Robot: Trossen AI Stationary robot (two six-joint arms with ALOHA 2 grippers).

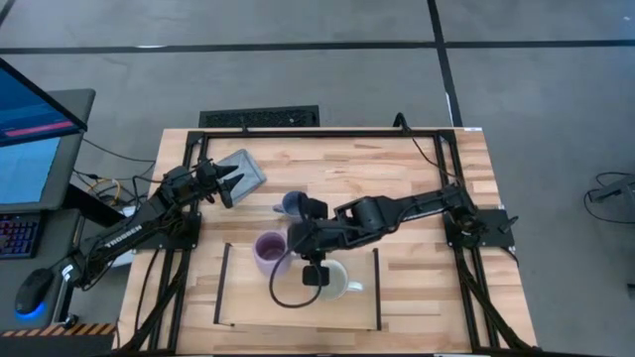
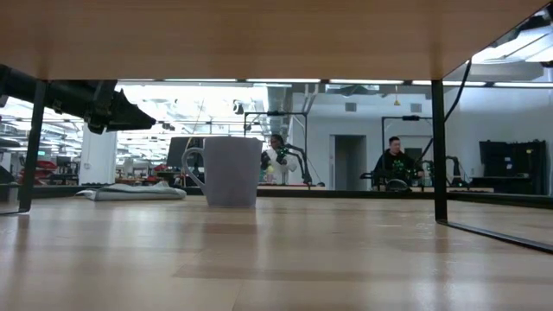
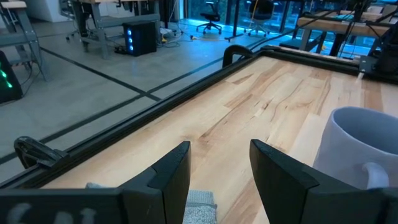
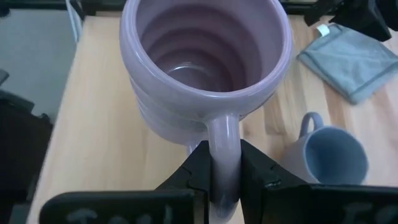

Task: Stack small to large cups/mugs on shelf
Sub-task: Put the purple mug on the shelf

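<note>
The lilac mug is pinched by its handle between the fingers of the right gripper, held in the air above the shelf, near its left bar. The white mug sits on the shelf just right of it. The blue mug stands just behind the shelf. The left gripper is held spread over the grey pad, behind the shelf's left end.

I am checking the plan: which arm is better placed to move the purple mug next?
The right. Its gripper is already shut on the purple mug handle, while the left gripper hangs open over the grey pad.
</note>
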